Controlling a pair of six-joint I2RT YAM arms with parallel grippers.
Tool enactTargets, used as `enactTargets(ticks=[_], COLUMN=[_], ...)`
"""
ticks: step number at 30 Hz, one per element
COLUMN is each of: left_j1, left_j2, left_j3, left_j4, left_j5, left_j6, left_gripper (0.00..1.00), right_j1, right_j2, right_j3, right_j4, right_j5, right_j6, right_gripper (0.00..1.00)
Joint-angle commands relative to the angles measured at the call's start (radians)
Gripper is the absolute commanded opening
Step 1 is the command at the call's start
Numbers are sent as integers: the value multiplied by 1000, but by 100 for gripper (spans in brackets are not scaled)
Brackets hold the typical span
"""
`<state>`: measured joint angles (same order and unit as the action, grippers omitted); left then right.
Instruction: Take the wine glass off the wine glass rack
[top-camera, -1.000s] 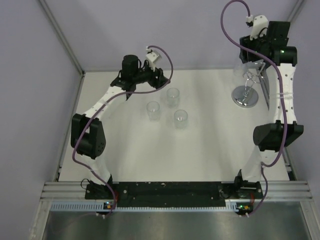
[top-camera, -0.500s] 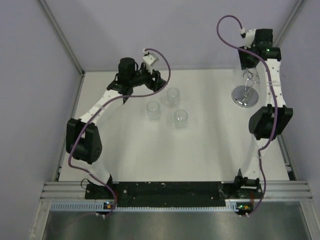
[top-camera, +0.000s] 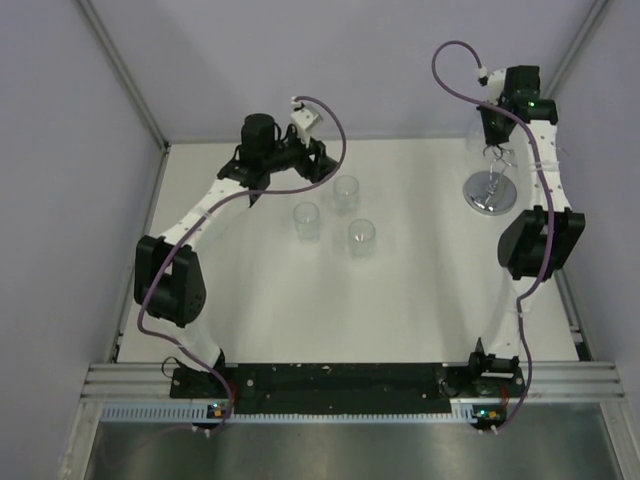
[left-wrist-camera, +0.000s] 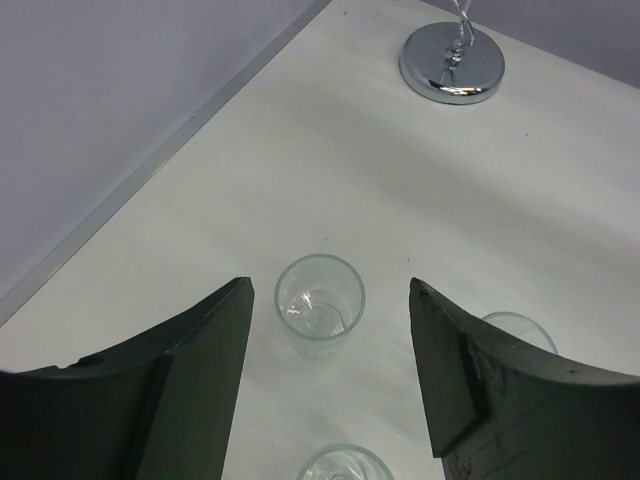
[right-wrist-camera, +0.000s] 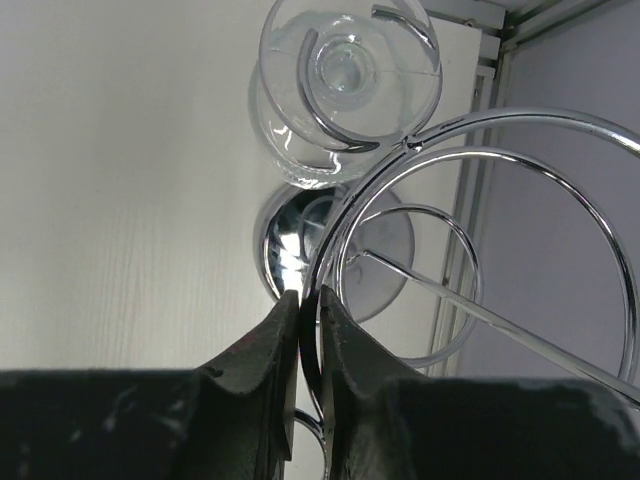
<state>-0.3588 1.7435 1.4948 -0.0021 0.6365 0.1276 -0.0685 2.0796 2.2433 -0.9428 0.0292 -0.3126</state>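
At surface's (top-camera: 420, 300) far right: right end effector (right-wrist-camera: 303, 330) clamped on rack (top-camera: 490, 192) wire, not glass (right-wrist-camera: 345, 90). Glass hanging inverted in rack loop, just beyond fingers (right-wrist-camera: 260, 400). Left end effector (left-wrist-camera: 330, 288) apart above tumbler (left-wrist-camera: 318, 312). Risk: tipping or dragging rack if pulled now, knocking glass off, breaking it.

Silver, mirror-shiny wine glass rack (top-camera: 491, 190) at upper right; clear wine glass (right-wrist-camera: 345, 90); plain white table (top-camera: 400, 300); lilac walls (top-camera: 60, 150); purple cables (top-camera: 434, 62) on black-and-white arms (top-camera: 200, 210).
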Motion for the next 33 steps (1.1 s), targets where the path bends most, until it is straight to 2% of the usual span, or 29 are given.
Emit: enactTargets(ticks=[1, 3, 9, 16, 17, 18, 20, 23, 24, 27, 33], left_j1=[-29, -43, -101, -181, -192, -204, -226, -258, -269, -298, -336], left_j2=[22, 40, 89, 172, 182, 194, 212, 241, 252, 292, 390], left_j3=[71, 84, 97, 145, 153, 159, 170, 177, 179, 194, 260], left_j4=[53, 73, 215, 298, 309, 316, 333, 361, 367, 390, 424], left_j5=[25, 29, 26, 12, 14, 15, 29, 61, 71, 92, 86], left_j6=[29, 33, 24, 43, 41, 46, 46, 44, 46, 44, 52], left_gripper=[69, 70, 74, 80, 81, 91, 93, 95, 99, 99, 99], right_j1=[1, 1, 1, 3, 3, 3, 3, 3, 3, 3, -10], right_j2=[-38, -59, -160, -317, -341, -364, -409, -472, -493, -544, -561], right_j3=[-17, -25, -105, -272, -296, -319, -376, -450, -479, -543, -557], right_j4=[-20, -25, -25, -24, -25, -25, -25, -28, -30, -30, -33], right_j5=[-81, -130, -320, -511, -547, -587, -646, -686, -696, -716, -755], right_j6=[-6, -23, -81, -189, -207, -223, -256, -304, -325, -381, -375], right_gripper=[6, 0, 0, 0, 0, 0, 0, 0, 0, 0, 0])
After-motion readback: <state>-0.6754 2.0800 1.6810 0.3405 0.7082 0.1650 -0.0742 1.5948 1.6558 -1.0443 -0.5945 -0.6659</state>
